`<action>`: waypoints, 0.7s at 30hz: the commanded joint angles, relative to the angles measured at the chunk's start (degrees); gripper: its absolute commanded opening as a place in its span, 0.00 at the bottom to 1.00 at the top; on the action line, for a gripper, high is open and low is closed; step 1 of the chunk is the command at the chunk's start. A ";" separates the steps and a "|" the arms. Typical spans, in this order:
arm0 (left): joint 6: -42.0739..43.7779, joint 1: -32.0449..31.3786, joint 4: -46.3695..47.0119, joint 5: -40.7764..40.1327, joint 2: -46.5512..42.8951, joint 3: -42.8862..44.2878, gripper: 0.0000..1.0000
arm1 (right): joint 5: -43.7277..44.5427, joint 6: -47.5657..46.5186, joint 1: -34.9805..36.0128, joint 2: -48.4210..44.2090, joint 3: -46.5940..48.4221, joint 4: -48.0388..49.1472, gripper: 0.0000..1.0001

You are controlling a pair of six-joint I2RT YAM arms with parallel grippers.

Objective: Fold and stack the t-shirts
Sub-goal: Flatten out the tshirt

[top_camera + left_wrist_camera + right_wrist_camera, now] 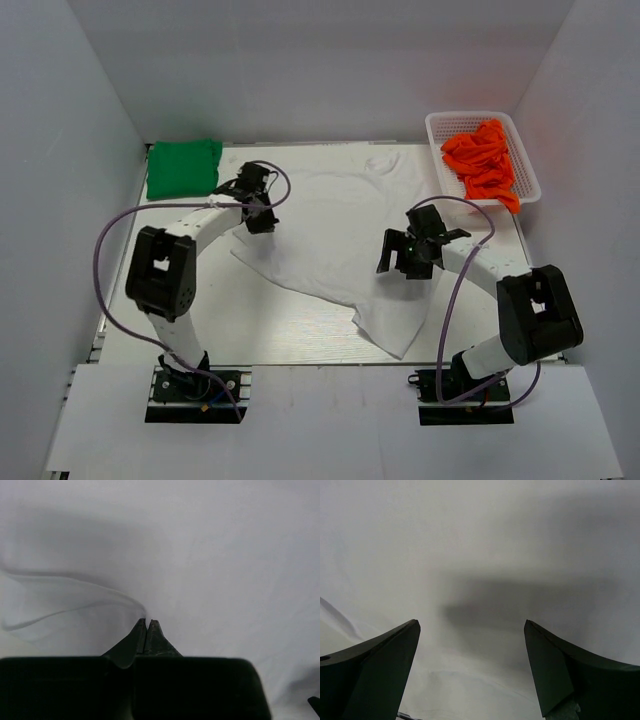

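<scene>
The left hand [260, 220] [147, 623] was clenched, its two fingers [156, 636] pressed together at the tips with a raised fold of the white shirt [330, 230] [225, 555] running right up to them, so it was grasping a pinch of that cloth. It sat at the left edge of the shirt, on the far half of the table [280, 335]. A curved ridge of fabric spread away to the left of the fingertips in the left wrist view.

The right hand [402, 265] [472, 625] was released, its fingers [380, 665] spread wide apart with nothing between them. It hung over the right side of the white shirt [470, 540] and cast a soft shadow on the cloth beneath.

The white shirt lay spread and wrinkled across the middle of the table, not folded, one part trailing toward the near edge. The green shirt [183, 167] lay folded into a compact bundle at the far left corner, apart from the white one. At the far right corner stood a white basket [440, 125] holding orange cloth [485, 160], some of it spilling over the near rim.
</scene>
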 commanded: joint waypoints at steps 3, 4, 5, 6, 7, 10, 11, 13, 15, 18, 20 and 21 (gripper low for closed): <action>4.26 -3.17 -1.81 2.19 6.12 10.98 0.02 | 1.39 -1.45 -0.25 1.95 3.11 -1.02 0.90; 4.79 -3.95 -2.32 2.19 7.08 12.40 0.27 | 1.39 -1.71 -0.43 3.08 3.28 -1.11 0.90; 5.49 -4.48 -3.11 1.67 8.05 13.72 0.48 | 1.39 -2.24 -0.34 3.53 3.89 -1.19 0.90; 5.50 -4.49 -5.64 0.62 9.45 16.08 0.71 | 1.22 -2.42 -0.51 4.40 4.34 -1.54 0.90; 5.50 -4.49 -6.97 -1.40 9.47 16.89 0.97 | 1.13 -2.94 -0.43 5.28 5.12 -1.81 0.90; 6.03 -4.49 -8.66 -4.22 7.81 15.68 1.00 | 0.61 -3.56 -0.34 6.78 6.45 -3.48 0.90; 6.64 -3.27 -8.66 -4.23 6.49 12.97 1.00 | 0.51 -3.39 -0.43 6.96 6.36 -3.92 0.90; 7.34 -2.47 -6.38 -4.23 1.85 9.62 1.00 | 0.34 -3.47 -0.43 7.13 6.19 -4.18 0.90; 9.17 -1.94 -4.63 -6.60 -0.98 4.53 1.00 | -0.10 -3.74 -0.43 7.57 6.27 -4.79 0.90; 14.61 -0.63 0.64 -3.28 -3.63 -1.37 0.95 | -0.01 -4.09 -0.34 9.15 7.24 -5.94 0.90; 15.34 0.08 4.08 -1.34 -4.16 -3.14 0.85 | -0.19 -4.35 -0.34 10.12 7.94 -6.55 0.90; 15.86 0.69 5.13 0.24 -4.16 -4.02 0.81 | -0.36 -4.09 -0.34 10.91 8.38 -6.73 0.90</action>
